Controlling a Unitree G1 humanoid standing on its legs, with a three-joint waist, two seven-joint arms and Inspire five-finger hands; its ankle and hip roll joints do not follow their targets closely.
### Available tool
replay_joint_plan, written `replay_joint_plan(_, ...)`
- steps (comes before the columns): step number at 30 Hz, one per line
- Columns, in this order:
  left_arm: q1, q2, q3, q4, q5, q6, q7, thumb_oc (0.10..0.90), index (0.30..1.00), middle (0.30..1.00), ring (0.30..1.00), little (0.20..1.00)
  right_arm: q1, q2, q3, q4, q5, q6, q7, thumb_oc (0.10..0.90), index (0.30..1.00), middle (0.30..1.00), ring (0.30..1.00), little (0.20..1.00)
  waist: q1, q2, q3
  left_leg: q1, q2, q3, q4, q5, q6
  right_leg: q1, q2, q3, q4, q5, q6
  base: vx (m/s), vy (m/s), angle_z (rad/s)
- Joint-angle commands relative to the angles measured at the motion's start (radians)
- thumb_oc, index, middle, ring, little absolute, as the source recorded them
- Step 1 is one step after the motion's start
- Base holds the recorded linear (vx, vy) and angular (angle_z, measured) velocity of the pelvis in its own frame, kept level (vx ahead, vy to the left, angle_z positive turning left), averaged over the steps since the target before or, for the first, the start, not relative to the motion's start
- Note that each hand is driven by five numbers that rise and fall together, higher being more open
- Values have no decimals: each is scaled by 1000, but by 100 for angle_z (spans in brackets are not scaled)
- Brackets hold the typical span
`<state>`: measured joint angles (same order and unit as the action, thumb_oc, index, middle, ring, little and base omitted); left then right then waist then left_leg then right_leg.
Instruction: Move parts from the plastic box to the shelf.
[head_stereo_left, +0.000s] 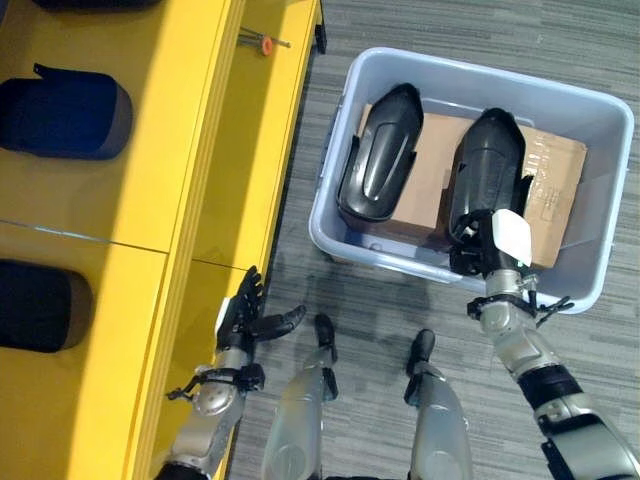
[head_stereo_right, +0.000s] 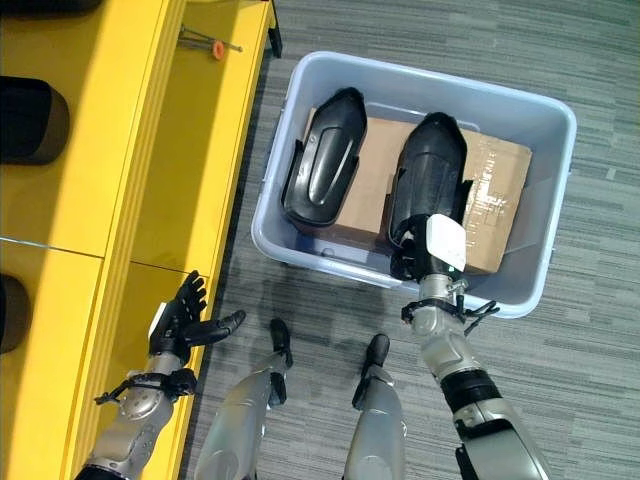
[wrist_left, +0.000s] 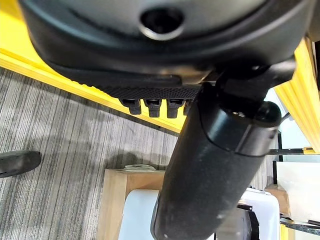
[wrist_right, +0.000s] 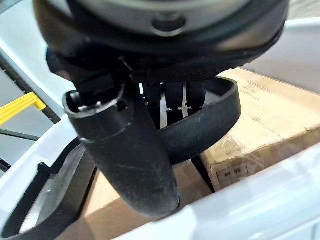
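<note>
1. The right hand (head_stereo_left: 500, 245) is reaching down into the plastic box (head_stereo_left: 600, 130) and is meeting the near end of the right-hand black part (head_stereo_left: 487, 165). In the right wrist view its fingers (wrist_right: 175, 95) are going inside the part's curved rim (wrist_right: 215, 125) while the thumb (wrist_right: 125, 155) is lying outside it, so the hand is grasping that part by its rim.
2. This part is lying directly at 12 o'clock from the hand, its near end under the hand.
3. Its long axis is running roughly from 6 to 12 o'clock in the head views, with the rounded end pointing away from the robot.
4. A second black part (head_stereo_left: 380, 150) is lying at 9 o'clock from the first, apart from it and nearly parallel to it, leaning slightly towards 1 o'clock.
5. Both parts are resting on a brown cardboard box (head_stereo_left: 550, 190) that is lying in the bottom of the plastic box.
6. The yellow shelf (head_stereo_left: 190, 130) is standing at 9 o'clock from the plastic box and is holding three dark parts (head_stereo_left: 65, 115) on its upper level.
7. A small orange-tipped tool (head_stereo_left: 265, 43) is lying on the shelf's lower ledge, towards 12 o'clock.
8. The left hand (head_stereo_left: 245, 315) is hovering beside the shelf's edge at 7 o'clock in the head view, fingers spread and released, holding nothing.
</note>
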<state>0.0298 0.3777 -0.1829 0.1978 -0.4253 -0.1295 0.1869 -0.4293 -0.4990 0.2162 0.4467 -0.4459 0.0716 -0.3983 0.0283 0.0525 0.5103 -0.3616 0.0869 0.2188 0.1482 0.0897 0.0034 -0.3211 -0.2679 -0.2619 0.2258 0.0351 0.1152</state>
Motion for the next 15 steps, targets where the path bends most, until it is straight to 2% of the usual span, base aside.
replay_joint_plan(1, 38, 67, 37, -53, 13, -64, -11, 900, 1000, 1000, 1000, 1000, 53, -1, -13, -65, -3, -35, 6, 400, 300, 300, 300, 300, 5, -64, -94, -2, 135, -41, 77, -59, -118, 96, -110, -1, -114, 96, 86, 32, -21, -3)
replay_joint_plan(2, 38, 67, 36, -53, 13, -64, -11, 900, 1000, 1000, 1000, 1000, 54, -1, -13, -65, -3, -35, 7, 400, 300, 300, 300, 300, 5, -64, -94, -1, 135, -41, 77, -59, -118, 97, -109, -1, -114, 96, 86, 49, -36, -1)
replay_joint_plan(5, 63, 65, 67, -38, 17, -55, -25, 900, 1000, 1000, 1000, 1000, 105, -43, -70, -182, -42, -56, 12, 400, 300, 300, 300, 300, 2, -88, -138, 41, 145, -43, 64, -60, -121, 134, -97, 0, -126, 85, 87, 61, -45, -1)
replay_joint_plan(8, 64, 65, 66, -39, 17, -55, -25, 900, 1000, 1000, 1000, 1000, 109, -43, -72, -185, -43, -55, 14, 400, 300, 300, 300, 300, 3, -88, -138, 43, 145, -43, 62, -60, -121, 136, -97, 0, -127, 85, 87, 18, -12, -1)
replay_joint_plan(11, 93, 65, 97, -21, 51, -37, -47, 900, 1000, 1000, 1000, 1000, 147, -81, -117, -345, -41, -115, 51, 400, 300, 300, 300, 300, 0, -120, -220, 117, 154, -30, 20, -49, -123, 194, -79, 3, -163, 86, 91, 78, -51, -3)
replay_joint_plan(13, 93, 65, 97, -21, 51, -37, -47, 900, 1000, 1000, 1000, 1000, 147, -81, -117, -345, -41, -115, 51, 400, 300, 300, 300, 300, 0, -120, -221, 118, 154, -30, 19, -48, -123, 193, -80, 3, -164, 86, 91, 43, -18, -17)
replay_joint_plan(14, 108, 58, 115, -8, 58, -28, -57, 900, 1000, 1000, 1000, 1000, 165, -91, -137, -407, -45, -135, 68, 400, 300, 300, 300, 300, -1, -128, -273, 164, 156, -20, -20, -40, -127, 225, -69, 0, -182, 87, 96, 64, -23, -17)
replay_joint_plan(15, 109, 58, 114, -9, 58, -28, -57, 900, 1000, 1000, 1000, 1000, 167, -90, -138, -409, -45, -135, 69, 400, 300, 300, 300, 300, 0, -129, -273, 167, 155, -19, -25, -37, -127, 226, -70, 0, -184, 88, 96, 130, -31, -8)
